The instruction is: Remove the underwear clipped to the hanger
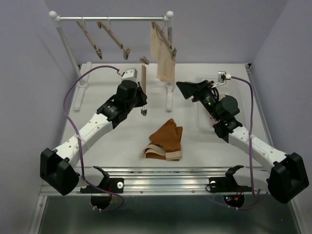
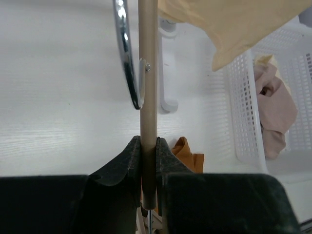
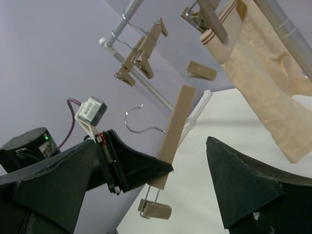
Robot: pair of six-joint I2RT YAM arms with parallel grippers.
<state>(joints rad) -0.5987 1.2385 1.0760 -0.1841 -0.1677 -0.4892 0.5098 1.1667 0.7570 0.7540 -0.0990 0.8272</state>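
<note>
My left gripper (image 1: 140,95) is shut on the bar of an empty wooden clip hanger (image 1: 144,83) and holds it upright above the table; the left wrist view shows the pads (image 2: 132,156) pinching the bar (image 2: 147,73). My right gripper (image 1: 187,90) is open and empty, facing that hanger (image 3: 176,122) from the right. The cream underwear (image 1: 164,53) hangs clipped to a hanger on the rack rod (image 1: 117,19). The rust-brown underwear (image 1: 165,141) lies on the table. The pinkish-beige underwear (image 2: 275,107) lies in the white basket (image 2: 243,112).
Two empty clip hangers (image 1: 105,36) hang at the left of the rod. The rack's white feet (image 1: 169,97) stand on the table behind the grippers. The basket sits under my right arm at the right side. Purple walls close in the back and sides.
</note>
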